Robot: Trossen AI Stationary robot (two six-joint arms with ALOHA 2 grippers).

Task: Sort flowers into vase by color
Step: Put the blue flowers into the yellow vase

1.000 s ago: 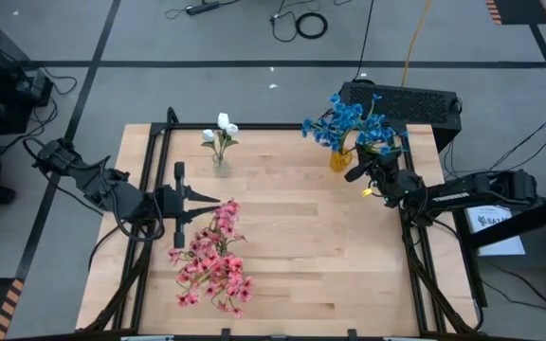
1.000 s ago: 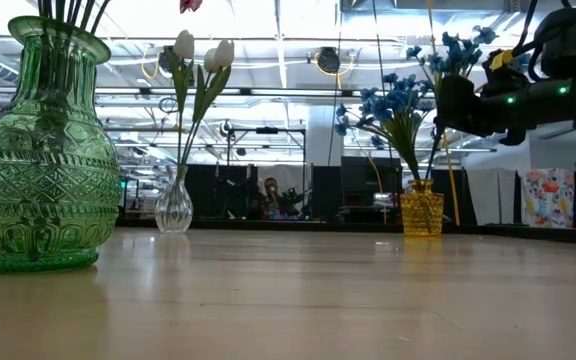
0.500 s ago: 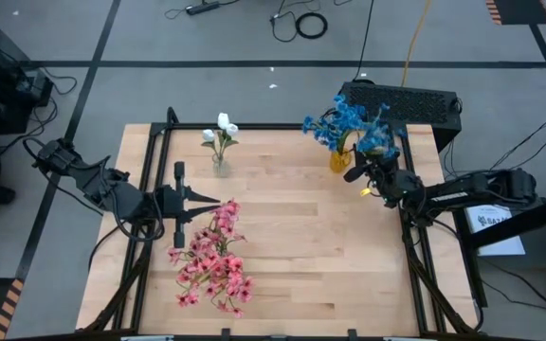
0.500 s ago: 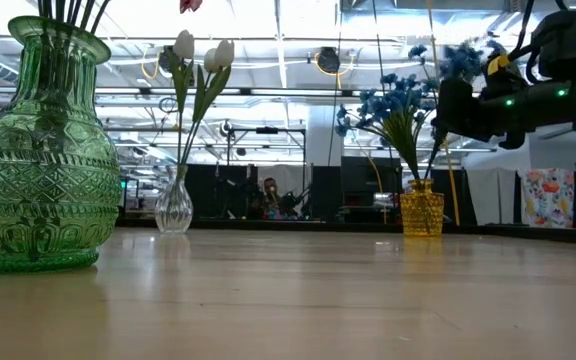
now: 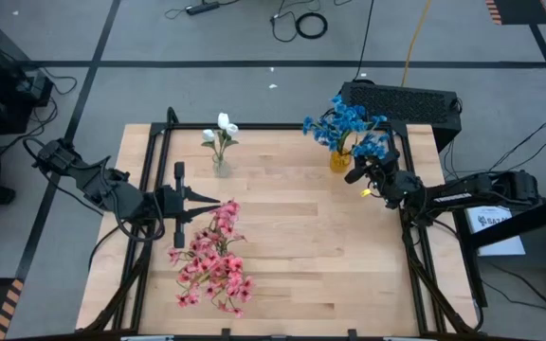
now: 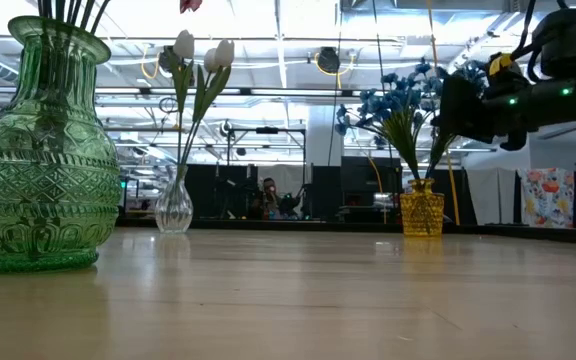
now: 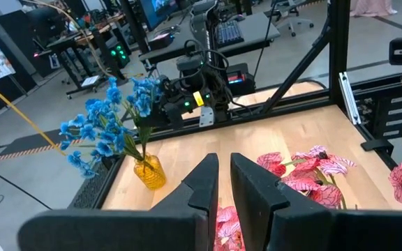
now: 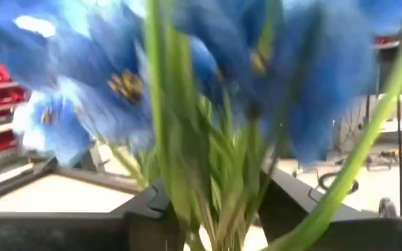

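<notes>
I see the right gripper (image 5: 356,174) just beside the yellow vase (image 5: 340,158) at the table's (image 5: 311,256) far right, its fingers parted around the green stems of the blue flowers (image 5: 347,121), which stand in that vase. My left gripper (image 5: 211,201) hangs near the pink flowers (image 5: 214,258) in the green vase (image 6: 41,150), fingers nearly closed on nothing. White flowers (image 5: 222,128) sit in a clear vase (image 5: 219,167).
</notes>
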